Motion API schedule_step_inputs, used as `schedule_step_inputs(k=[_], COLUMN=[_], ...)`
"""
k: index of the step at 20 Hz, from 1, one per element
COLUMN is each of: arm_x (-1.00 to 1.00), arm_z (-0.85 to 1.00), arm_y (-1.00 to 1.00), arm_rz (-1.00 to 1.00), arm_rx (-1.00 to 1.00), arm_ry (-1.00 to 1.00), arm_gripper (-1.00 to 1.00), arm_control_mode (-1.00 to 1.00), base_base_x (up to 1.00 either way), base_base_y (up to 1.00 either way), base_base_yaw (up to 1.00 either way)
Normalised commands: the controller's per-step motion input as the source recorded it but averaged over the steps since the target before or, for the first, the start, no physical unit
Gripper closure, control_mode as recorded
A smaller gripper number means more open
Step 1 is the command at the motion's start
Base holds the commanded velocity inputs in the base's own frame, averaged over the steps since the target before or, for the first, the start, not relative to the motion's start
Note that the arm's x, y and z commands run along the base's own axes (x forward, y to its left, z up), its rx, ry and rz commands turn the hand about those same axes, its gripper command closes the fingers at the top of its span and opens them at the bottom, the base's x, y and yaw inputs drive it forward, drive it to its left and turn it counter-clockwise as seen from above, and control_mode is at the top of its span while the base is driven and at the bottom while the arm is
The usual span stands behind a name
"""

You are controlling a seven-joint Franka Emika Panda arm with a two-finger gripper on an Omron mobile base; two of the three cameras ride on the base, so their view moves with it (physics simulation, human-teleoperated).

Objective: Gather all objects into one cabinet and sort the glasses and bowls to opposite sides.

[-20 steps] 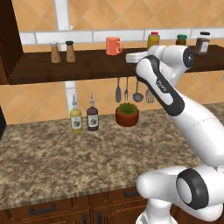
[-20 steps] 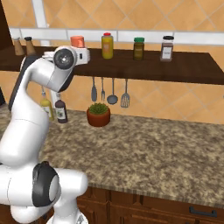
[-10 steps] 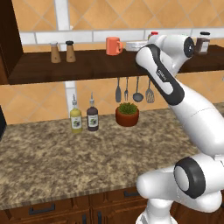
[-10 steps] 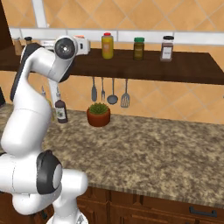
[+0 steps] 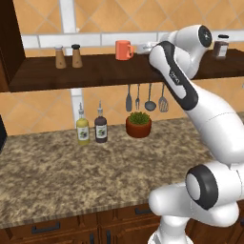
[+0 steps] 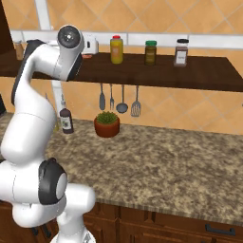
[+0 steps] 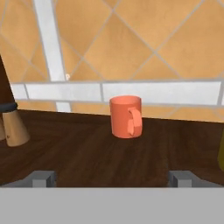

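Coral-orange mug (image 7: 126,117) upright on the long dark wooden shelf (image 7: 109,153), against the tan tiled wall, handle turned toward the camera in the hand view. Same mug seen in the left base view (image 5: 123,49), standing alone between the two brown shakers (image 5: 67,56) to its left and the white arm (image 5: 178,76) to its right. End effector (image 7: 112,177) raised to shelf height, pointed straight at the mug, fingers spread wide with nothing between them. Mug well apart from the fingertips (image 7: 42,177), not touched. One brown shaker at the left edge of the hand view, also on the shelf.

Further along the shelf in the right base view: a yellow jar (image 6: 116,49), a green jar (image 6: 150,52) and a dark spice jar (image 6: 181,51), all upright.

Down below, a speckled stone surface (image 5: 71,176). On it, by the wall, two bottles (image 5: 91,126) side by side and a small potted plant (image 5: 138,125). Kitchen tools (image 5: 145,97) hanging under the shelf, above the plant.
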Motion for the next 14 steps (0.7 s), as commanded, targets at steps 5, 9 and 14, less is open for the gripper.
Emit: schedule_step_inputs(k=[5,9,14], arm_x=[0.40,0.37,0.00], arm_z=[-0.01,-0.15,0.00], arm_y=[0.00,0.00,0.00], arm_rz=[0.00,0.00,0.00], arm_rx=[0.00,-0.02,0.00], arm_ry=[0.00,0.18,0.00], arm_gripper=[-1.00,-1.00,-1.00], arm_control_mode=[-1.00,-1.00,-1.00], base_base_x=[0.00,0.00,0.00], base_base_y=[0.00,0.00,0.00], base_base_yaw=[0.00,0.00,0.00])
